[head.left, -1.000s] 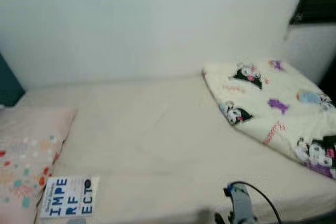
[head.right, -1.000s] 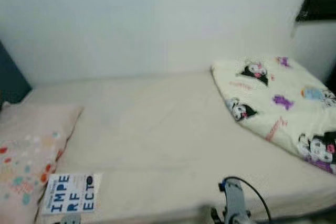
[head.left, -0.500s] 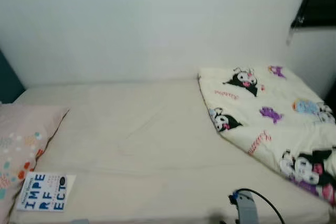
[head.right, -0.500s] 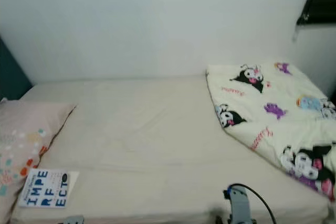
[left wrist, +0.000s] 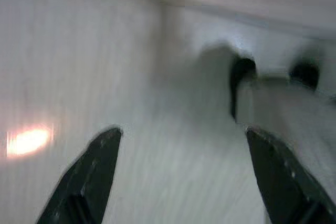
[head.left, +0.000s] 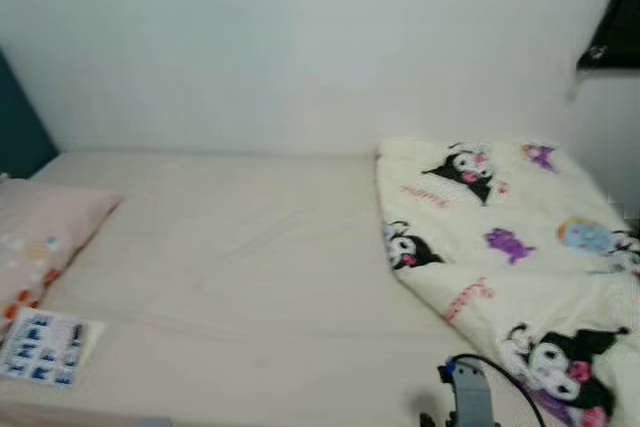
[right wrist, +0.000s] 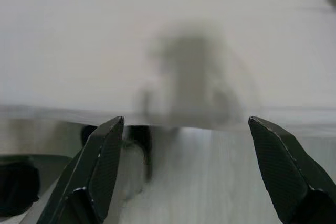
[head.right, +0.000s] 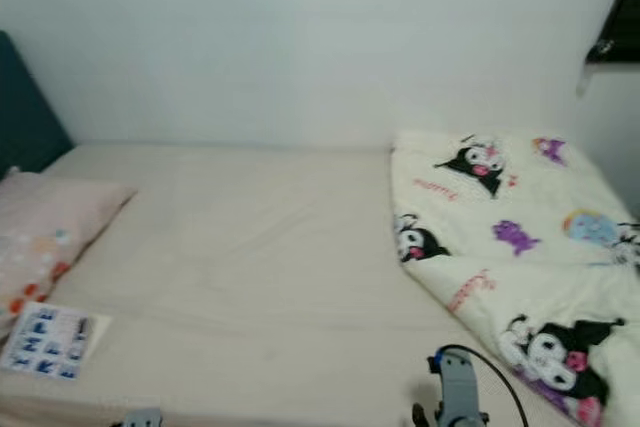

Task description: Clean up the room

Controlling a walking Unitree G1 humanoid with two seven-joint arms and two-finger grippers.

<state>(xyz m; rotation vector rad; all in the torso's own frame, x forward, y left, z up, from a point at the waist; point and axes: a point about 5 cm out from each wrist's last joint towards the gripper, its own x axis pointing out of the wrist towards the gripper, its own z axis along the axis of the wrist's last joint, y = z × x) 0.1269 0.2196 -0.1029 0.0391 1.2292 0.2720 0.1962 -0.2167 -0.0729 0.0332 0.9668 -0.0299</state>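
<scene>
Cream cartoon-printed fabric marks the blanket (head.left: 500, 247), which is seen bunched at about 3 o'clock on the bed (head.left: 250, 267), its folded edge lying near the mattress middle. A blue-lettered white book (head.right: 48, 341) is laid flat near the bed's front edge at 8 o'clock, touching the corner of a pink dotted pillow (head.right: 45, 227) at 9 o'clock. A dark teal headboard (head.right: 25, 107) is visible behind the pillow, and a white wall (head.left: 300, 37) is seen at 12 o'clock. The right arm's silver wrist (head.left: 470, 402) with a black cable is seen at 5 o'clock. The left gripper (left wrist: 184, 177) and the right gripper (right wrist: 186, 169) are shown with fingers spread wide apart, held over pale blurred surfaces.
</scene>
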